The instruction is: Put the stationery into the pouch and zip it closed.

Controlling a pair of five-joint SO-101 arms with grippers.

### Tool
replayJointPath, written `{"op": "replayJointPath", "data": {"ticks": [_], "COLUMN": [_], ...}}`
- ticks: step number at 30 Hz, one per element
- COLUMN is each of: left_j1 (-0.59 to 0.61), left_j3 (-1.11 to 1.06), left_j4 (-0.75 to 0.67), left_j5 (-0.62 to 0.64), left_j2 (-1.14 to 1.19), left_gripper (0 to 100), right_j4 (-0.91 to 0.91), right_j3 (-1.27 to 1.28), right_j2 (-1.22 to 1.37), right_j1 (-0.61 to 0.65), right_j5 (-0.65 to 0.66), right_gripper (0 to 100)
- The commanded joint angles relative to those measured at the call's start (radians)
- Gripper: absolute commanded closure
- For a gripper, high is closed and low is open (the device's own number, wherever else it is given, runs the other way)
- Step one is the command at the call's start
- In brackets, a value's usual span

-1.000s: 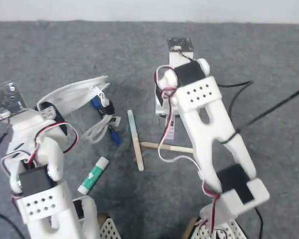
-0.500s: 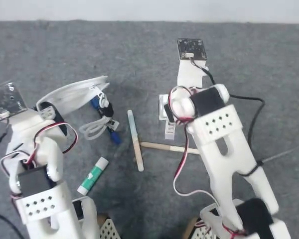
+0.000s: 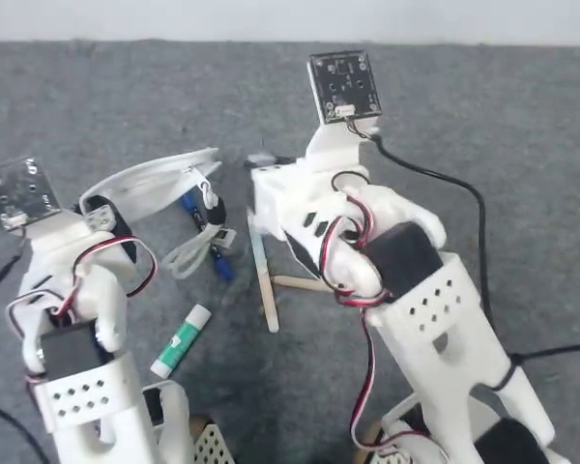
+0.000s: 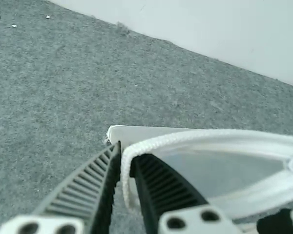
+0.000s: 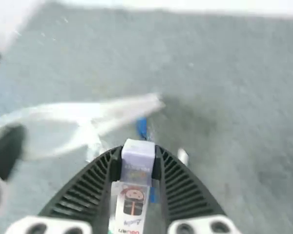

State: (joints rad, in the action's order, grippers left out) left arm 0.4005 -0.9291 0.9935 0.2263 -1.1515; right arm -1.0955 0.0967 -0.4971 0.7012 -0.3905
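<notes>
Grey carpet [image 3: 126,106] | left claw [image 4: 125,157] pinched on pouch [image 4: 215,163] rim | right claw [image 5: 136,155] narrow, gripping eraser [image 5: 133,197]

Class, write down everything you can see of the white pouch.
The pouch is white, of thin, slightly see-through material, with a white zip along its rim. It hangs over the grey carpet with its mouth open. The left pincer is shut on its rim, holding that edge up.
</notes>
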Motion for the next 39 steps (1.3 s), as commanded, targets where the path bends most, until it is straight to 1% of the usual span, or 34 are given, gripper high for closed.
{"op": "replayJointPath", "data": {"ticks": [1, 7, 10, 13, 17, 19, 23, 27, 29, 31, 33, 39], "left_j1": [-0.003, -0.006, -0.037, -0.066, -0.115, -0.144, -0.176, -0.175, -0.175, -0.175, -0.176, -0.176], "left_j3": [0.019, 0.024, 0.025, 0.053, 0.11, 0.122, 0.124, 0.122, 0.122, 0.122, 0.12, 0.119], "left_j4": [0.0, 0.0, -0.003, 0.002, 0.037, 0.043, 0.043, 0.043, 0.043, 0.043, 0.043, 0.043], "left_j5": [0.008, 0.008, 0.008, 0.008, 0.006, 0.0, -0.015, -0.015, -0.015, -0.015, -0.015, -0.015], "left_j2": [0.008, 0.008, 0.008, 0.008, 0.008, 0.009, 0.009, 0.009, 0.009, 0.009, 0.009, 0.009], "left_gripper": [99, 99, 99, 99, 99, 99, 99, 99, 99, 99, 99, 99], "right_j4": [0.102, 0.242, 0.325, 0.335, 0.351, 0.397, 0.588, 0.891, 1.052, 1.175, 1.245, 1.307], "right_j3": [-0.011, -0.011, -0.011, 0.003, 0.118, 0.207, 0.436, 0.695, 0.796, 0.867, 0.907, 0.925], "right_j2": [-0.053, -0.064, -0.087, -0.124, -0.222, -0.289, -0.438, -0.536, -0.556, -0.561, -0.561, -0.558], "right_j1": [0.041, 0.082, 0.101, 0.104, 0.099, 0.101, 0.099, 0.104, 0.104, 0.104, 0.105, 0.105], "right_j5": [0.012, 0.018, 0.018, 0.018, 0.018, 0.018, 0.029, 0.121, 0.17, 0.206, 0.216, 0.21], "right_gripper": [99.2, 99.2, 99.2, 99.2, 99.2, 99.2, 99.2, 99.2, 99.2, 99.2, 99.2, 99.2]}}
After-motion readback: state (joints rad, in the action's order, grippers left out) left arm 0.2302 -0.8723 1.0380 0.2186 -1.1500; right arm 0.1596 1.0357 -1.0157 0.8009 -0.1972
